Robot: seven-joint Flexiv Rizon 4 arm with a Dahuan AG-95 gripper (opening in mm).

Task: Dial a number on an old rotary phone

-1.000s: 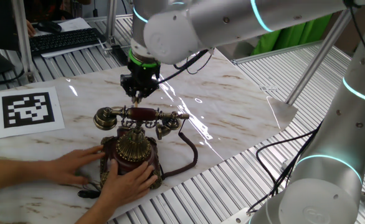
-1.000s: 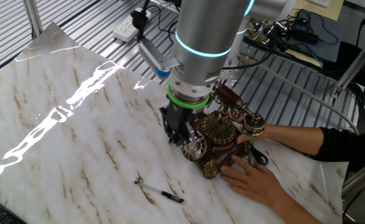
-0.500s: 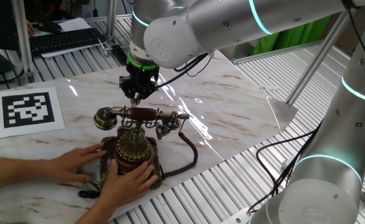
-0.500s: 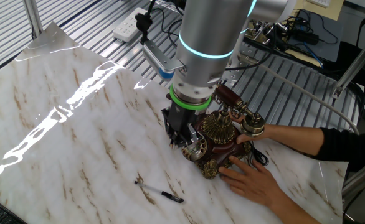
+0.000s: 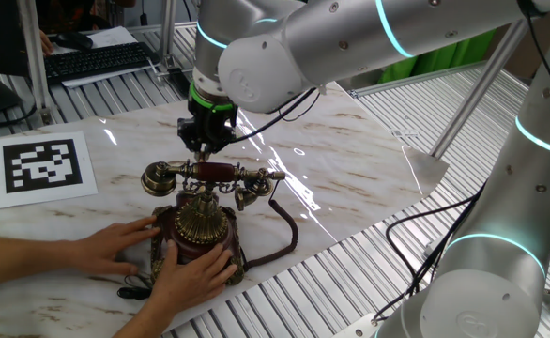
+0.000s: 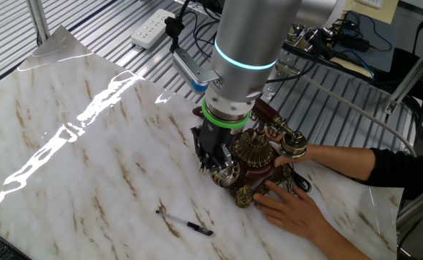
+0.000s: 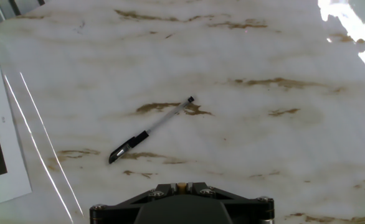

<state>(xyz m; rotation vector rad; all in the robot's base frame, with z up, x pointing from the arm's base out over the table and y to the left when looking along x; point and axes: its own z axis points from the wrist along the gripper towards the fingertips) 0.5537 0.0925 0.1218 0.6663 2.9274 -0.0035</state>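
Old rotary phone [image 5: 200,221] positioned on the marble-patterned table [image 5: 350,150], near the edge closest to the person. Dark red-brown base with brass filigree trim; round brass dial [image 5: 203,218] facing up and away from the person. Handset [image 5: 214,175] seated crosswise in the cradle, brass ends projecting to either side. Dark cord [image 5: 284,230] looping from the base across the tabletop.

Gripper [image 5: 203,145] pointed straight down, located just behind the handset in one fixed view and pressed close against the far side of the phone [image 6: 258,155] in the other fixed view [image 6: 215,160]. Jaws closed together, nothing visibly held between them. Contact with the phone: cannot be determined from either fixed view. Closed fingertips and finger linkages visible at the lower edge of the hand view.

Two human hands bracing the phone: one hand [image 5: 115,246] flat on the table against the side of the base, the other hand [image 5: 195,277] wrapped around the back of the base, opposite the dial.

Pen [image 7: 150,130] lying flat on the table, well apart from the phone, also visible in the hand view. Printed marker sheet [image 5: 42,166] lying at the table end to the side of the phone. Black keyboard [image 5: 97,61] on a separate surface in the background.
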